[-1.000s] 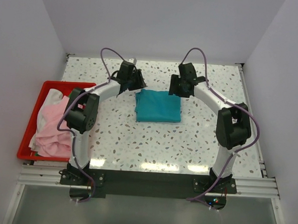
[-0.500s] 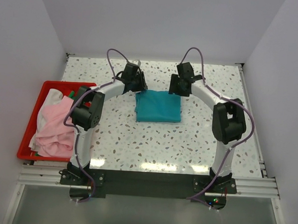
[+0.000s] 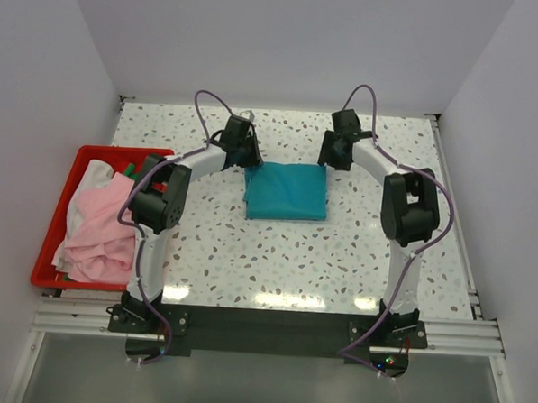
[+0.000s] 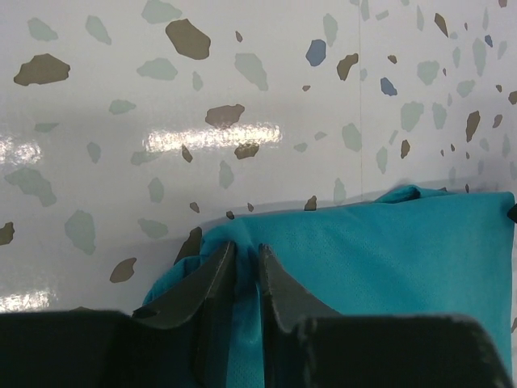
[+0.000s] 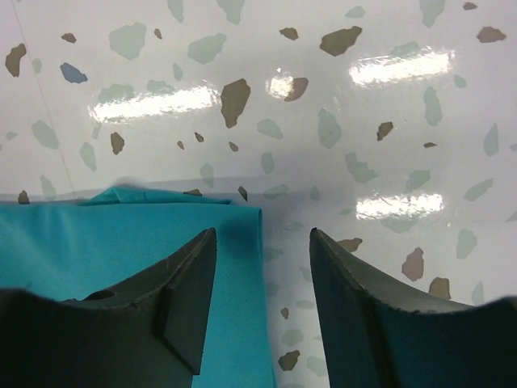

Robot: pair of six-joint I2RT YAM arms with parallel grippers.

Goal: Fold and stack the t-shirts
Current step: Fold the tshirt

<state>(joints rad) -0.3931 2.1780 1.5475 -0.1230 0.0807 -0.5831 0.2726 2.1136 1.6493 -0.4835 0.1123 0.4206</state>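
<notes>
Pink t-shirt (image 3: 96, 233): heaped loose in the red bin (image 3: 49, 231), well off to the left of the left gripper (image 4: 246, 252) and nearer the arm bases. White cloth (image 3: 92, 172) is bundled in the bin with it. It looks to be waiting its turn, unfolded.
Teal t-shirt (image 3: 286, 192): folded into a tidy rectangle on the table (image 3: 339, 250), just on the near side of both grippers, one at each far corner.
Left gripper: at the far-left corner, jaws nearly together with a ridge of teal cloth nipped between them. The fabric puckers up around the tips.
Right gripper (image 5: 262, 234): jaws apart, nothing held. One finger (image 5: 178, 283) hangs over the far-right corner and the other over bare table, so the shirt's edge lies between them.
Why so: a matching hold on both far corners would let the pair shift or square the bundle without it opening, I'd guess.
Progress: one shirt folded, the pile in the bin untouched.
Risk: a one-sided pinch could drag the top layer and skew the fold.
Beyond the fingertips: speckled tabletop.
</notes>
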